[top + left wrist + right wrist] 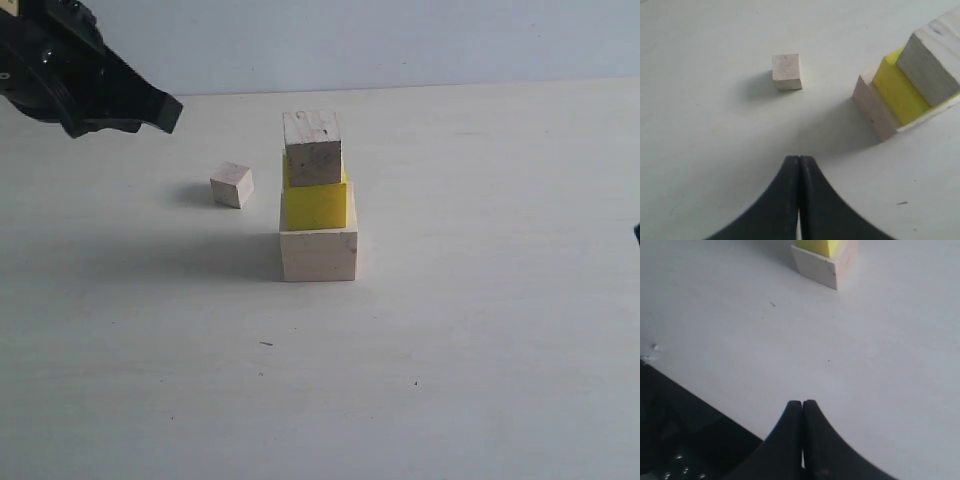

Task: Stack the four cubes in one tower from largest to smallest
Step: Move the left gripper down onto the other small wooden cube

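A three-cube tower stands mid-table: the large pale wood cube point(319, 253) at the bottom, the yellow cube point(316, 203) on it, the speckled medium wood cube point(313, 147) on top. The small wood cube point(231, 185) lies alone on the table, left of the tower. My left gripper point(160, 112) hovers at the upper left, shut and empty, above and left of the small cube point(786, 71). In the left wrist view its fingertips point(799, 160) meet, with the tower point(905, 90) off to one side. My right gripper point(802, 404) is shut and empty, far from the large cube point(821, 264).
The pale tabletop point(480, 340) carries only a few small dark specks point(266, 344). A pale wall runs behind the table's far edge. A dark edge point(685, 425) borders the table in the right wrist view.
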